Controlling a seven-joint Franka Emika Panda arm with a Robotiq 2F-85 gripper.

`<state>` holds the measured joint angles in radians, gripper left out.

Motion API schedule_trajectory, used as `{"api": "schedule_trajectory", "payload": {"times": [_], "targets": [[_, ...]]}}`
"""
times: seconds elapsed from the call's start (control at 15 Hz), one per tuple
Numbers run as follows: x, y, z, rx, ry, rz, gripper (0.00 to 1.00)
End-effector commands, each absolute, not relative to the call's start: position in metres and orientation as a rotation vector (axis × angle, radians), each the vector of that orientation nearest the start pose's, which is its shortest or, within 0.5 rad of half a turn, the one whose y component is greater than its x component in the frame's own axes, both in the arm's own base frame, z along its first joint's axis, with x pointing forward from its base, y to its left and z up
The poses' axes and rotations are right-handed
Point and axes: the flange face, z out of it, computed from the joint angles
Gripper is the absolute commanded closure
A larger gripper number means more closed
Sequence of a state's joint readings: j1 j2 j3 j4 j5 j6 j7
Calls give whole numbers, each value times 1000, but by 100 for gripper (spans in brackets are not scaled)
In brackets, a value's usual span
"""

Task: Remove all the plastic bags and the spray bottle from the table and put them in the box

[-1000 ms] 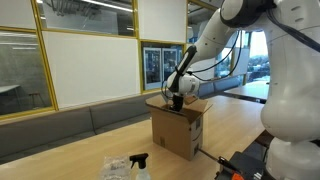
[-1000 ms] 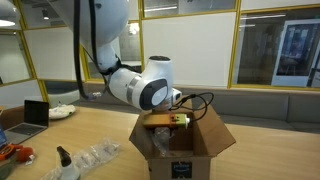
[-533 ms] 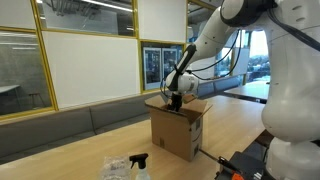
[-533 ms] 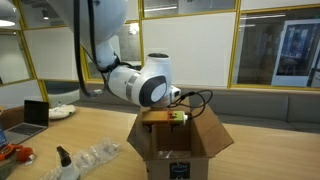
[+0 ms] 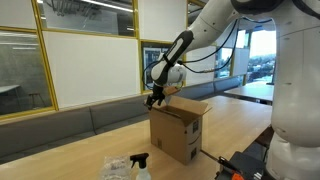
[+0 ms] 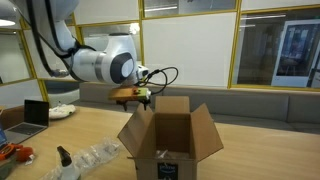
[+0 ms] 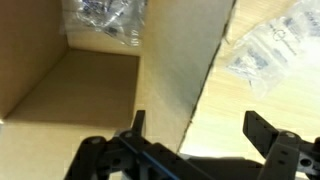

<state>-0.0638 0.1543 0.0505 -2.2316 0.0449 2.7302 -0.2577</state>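
Observation:
My gripper (image 5: 154, 98) (image 6: 139, 96) (image 7: 200, 128) is open and empty, hanging in the air just beside and above the open cardboard box (image 5: 178, 128) (image 6: 168, 142). In the wrist view I look down on a box flap (image 7: 170, 60) and into the box (image 7: 70, 85), where a clear plastic bag (image 7: 100, 18) lies. More clear plastic bags (image 7: 275, 45) (image 6: 95, 156) (image 5: 118, 167) lie on the table. The spray bottle with a black head (image 5: 139, 163) (image 6: 64, 160) stands on the table among the bags, away from the gripper.
The wooden table (image 5: 230, 125) (image 6: 75, 128) holds a laptop (image 6: 33, 112) and a white dish (image 6: 63, 111) at one end. Red and black items (image 6: 14, 154) lie at the table edge. A grey bench (image 5: 70, 125) runs along the windowed wall.
My gripper has risen out of the box mouth and moved sideways off it, toward the side where the bags and the spray bottle lie. It stays empty.

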Motion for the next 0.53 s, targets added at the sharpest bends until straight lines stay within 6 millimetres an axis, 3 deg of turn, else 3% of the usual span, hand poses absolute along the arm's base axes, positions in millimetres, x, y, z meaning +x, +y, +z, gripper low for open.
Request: {"api": "schedule_trajectory", "payload": {"times": [0.0,0.2,0.47], "targets": [[571,47,366,-3055,-384,-595,0],[569,91,375,-2998,-469,-620,0],[567,139,372,-2920,-601,-627,0]]}}
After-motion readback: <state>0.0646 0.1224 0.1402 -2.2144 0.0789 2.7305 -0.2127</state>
